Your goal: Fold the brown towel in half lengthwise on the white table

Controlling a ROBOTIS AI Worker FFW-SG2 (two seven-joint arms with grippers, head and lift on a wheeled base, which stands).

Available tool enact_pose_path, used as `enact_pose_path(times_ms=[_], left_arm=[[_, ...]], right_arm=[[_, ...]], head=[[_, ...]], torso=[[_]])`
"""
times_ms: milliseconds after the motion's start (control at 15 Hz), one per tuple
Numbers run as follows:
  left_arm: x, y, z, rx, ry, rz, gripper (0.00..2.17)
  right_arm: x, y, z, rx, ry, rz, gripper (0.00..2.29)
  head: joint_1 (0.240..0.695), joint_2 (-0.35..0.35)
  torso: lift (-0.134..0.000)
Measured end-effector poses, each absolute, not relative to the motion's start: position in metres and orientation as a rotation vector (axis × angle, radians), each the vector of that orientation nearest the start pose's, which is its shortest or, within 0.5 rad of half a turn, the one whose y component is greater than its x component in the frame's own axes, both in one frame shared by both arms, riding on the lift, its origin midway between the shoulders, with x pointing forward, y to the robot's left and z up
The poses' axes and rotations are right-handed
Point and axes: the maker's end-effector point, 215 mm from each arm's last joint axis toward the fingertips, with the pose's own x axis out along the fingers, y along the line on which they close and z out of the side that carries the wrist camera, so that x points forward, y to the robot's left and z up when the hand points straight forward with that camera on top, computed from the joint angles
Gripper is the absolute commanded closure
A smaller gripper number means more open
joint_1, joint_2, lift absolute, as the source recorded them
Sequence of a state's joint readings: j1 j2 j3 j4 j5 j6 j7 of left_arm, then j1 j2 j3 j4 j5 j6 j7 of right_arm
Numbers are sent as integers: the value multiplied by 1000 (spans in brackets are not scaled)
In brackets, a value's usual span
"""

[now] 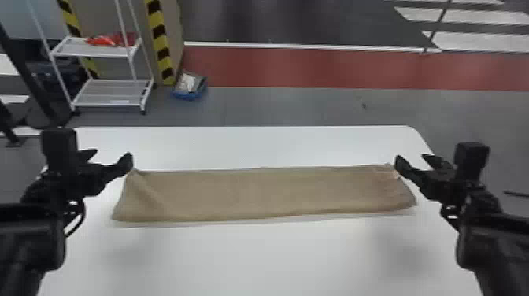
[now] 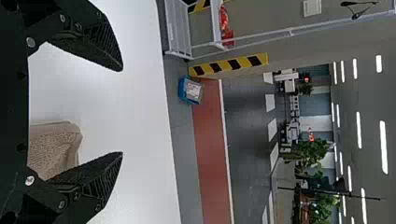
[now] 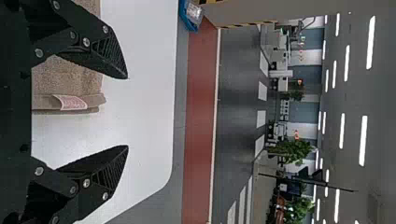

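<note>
Towel (image 1: 267, 193) stretched side to side between left end effector (image 2: 122, 111) and right end effector (image 3: 127, 112), both wide open, empty, near opposite far corners. Looks folded; probably calls for backing off.

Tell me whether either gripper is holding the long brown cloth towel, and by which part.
Nothing is held: the left gripper and right gripper are both open, and the towel lies on the white table.

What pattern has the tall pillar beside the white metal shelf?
Slanted yellow and black stripes, best in the head view.
</note>
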State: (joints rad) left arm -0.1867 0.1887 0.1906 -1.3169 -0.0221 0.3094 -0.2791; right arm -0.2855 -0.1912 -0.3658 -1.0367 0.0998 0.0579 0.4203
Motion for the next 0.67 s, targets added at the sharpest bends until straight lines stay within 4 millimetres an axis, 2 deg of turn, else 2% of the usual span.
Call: enact_pose_path(times_ms=[133,267,467,667], left_arm=[[601,382,-430,29,341,-13,33],[582,375,-411,-50,280,-27,33],[555,350,-382,-138,199,-56,33],[517,314,-356,-177,146,-94,33]], right_arm=[[613,-420,-431,-64,263,64,56],[607,-406,-415,-74,219,122,60],[588,-391,-401,-64,175,147,60],[550,-353,-378,-43,131,173,60]], head=[[695,-41],[695,-28],[695,-37],[695,-41]], torso=[[-57],[-57],[-57],[-57]])
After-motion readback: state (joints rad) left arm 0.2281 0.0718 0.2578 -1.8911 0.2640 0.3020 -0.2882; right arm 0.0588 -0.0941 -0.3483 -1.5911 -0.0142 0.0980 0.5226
